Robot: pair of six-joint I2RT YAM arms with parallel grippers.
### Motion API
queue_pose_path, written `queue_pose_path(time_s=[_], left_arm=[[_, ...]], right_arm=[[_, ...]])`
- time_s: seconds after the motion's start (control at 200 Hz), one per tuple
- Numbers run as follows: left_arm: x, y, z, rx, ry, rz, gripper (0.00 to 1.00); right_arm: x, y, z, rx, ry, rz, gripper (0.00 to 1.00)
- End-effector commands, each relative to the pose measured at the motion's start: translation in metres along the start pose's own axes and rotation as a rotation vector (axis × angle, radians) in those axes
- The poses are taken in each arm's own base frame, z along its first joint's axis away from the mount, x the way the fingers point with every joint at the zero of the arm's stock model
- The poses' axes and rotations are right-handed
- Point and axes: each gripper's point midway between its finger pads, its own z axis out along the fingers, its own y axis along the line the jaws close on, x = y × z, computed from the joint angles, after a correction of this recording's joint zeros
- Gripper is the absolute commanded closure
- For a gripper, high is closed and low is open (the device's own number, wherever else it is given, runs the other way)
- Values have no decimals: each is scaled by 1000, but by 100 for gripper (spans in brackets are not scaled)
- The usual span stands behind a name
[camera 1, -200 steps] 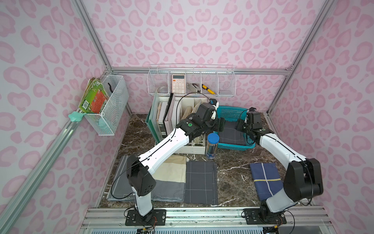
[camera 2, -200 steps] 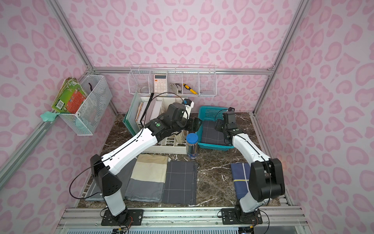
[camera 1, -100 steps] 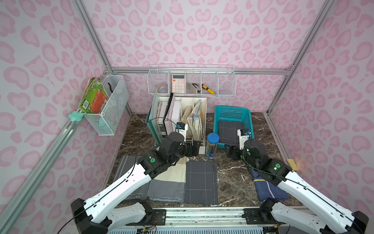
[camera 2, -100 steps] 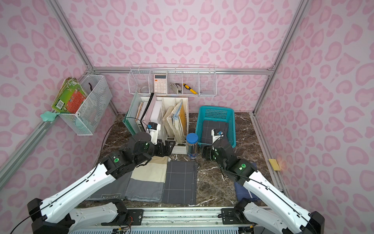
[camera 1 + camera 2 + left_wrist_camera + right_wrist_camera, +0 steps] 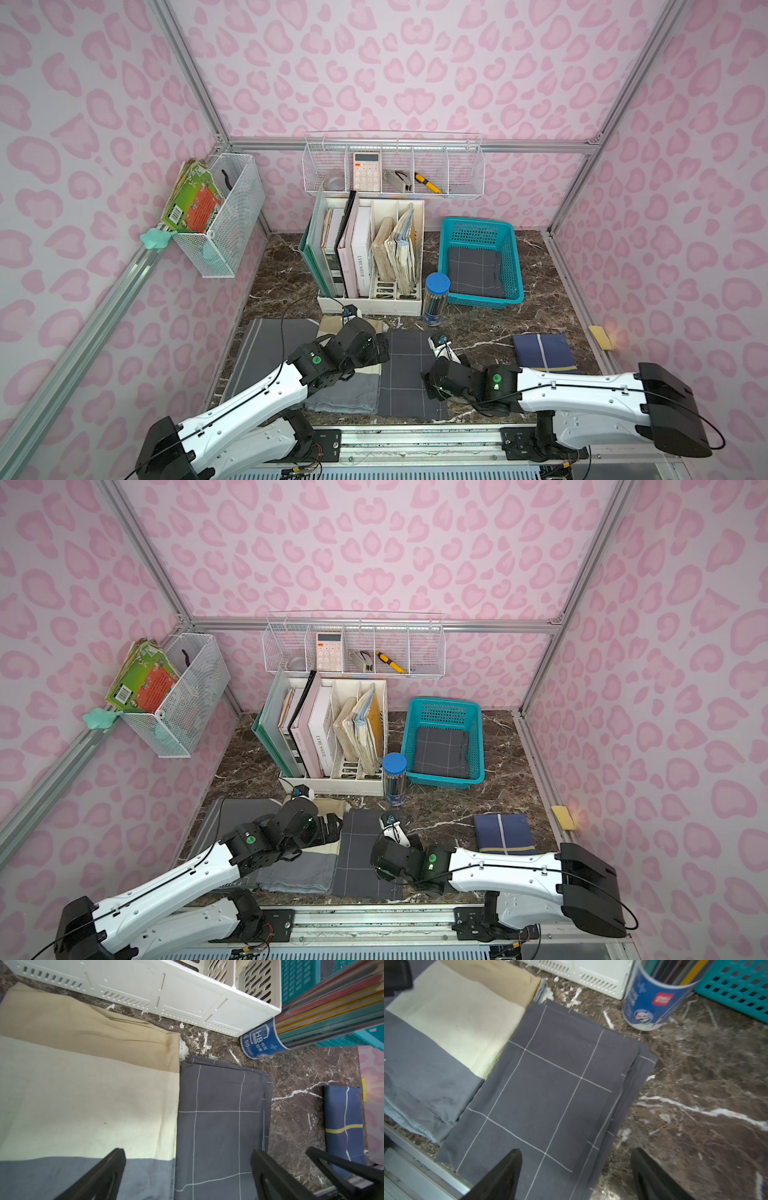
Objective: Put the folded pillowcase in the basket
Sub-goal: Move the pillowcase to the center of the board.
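Both arms have come back from the far side, where they were reaching at the basket (image 5: 511, 266) a second ago, and now they hang low at the near edge of the table (image 5: 478, 332). The table is dark brown stone with white veins, and pink spotted walls (image 5: 415, 62) stand all around it. The teal basket sits on the far right of the table. The folded pillowcase (image 5: 476, 270), dark grey with thin white lines, lies flat inside it, as both top views show. The left gripper (image 5: 188, 1153) has its fingers spread wide with nothing between them, above where a cream and grey cloth (image 5: 83, 1105) meets a dark grid cloth (image 5: 220, 1115). The right gripper (image 5: 576, 1151) is spread wide too and holds nothing, over the right edge of that same grid cloth. A folded navy cloth (image 5: 542, 351) lies on the near right. Just left of the basket stands a blue pencil tub (image 5: 435, 297) full of pencils, and next to it a white file rack (image 5: 374, 305) packed with books and folders. A wire shelf (image 5: 395, 187) on the far wall holds a calculator (image 5: 367, 170) and a yellow cutter (image 5: 428, 183). A wire bin (image 5: 232, 232) on the left wall holds picture books (image 5: 193, 199).
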Motion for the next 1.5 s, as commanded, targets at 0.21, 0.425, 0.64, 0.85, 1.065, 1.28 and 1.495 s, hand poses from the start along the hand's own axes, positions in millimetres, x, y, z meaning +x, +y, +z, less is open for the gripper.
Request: queue_pose_path(time_s=[0.21,0.425,0.64,0.85,1.065,1.28,1.495], left_arm=[[14,35,-12,-77,-7,-86,1],[21,34,-11,-79,34,-75,1],[35,26,4,-81,124,-63,5],[46,-20,19,-37,184,25,9],[58,-60,41,-29,221,88,13],[64,-77,59,-23,240,103,12],[71,-91,78,-20,281,97,17]], right_arm=[[13,40,40,-37,119,-7,13],[44,2,57,153,269,55,12],[78,-43,48,235,333,134,12],[76,-63,35,223,279,163,13],[50,-80,11,231,177,163,16],[48,-86,-3,62,57,369,20],[61,-100,0,-94,17,562,27]])
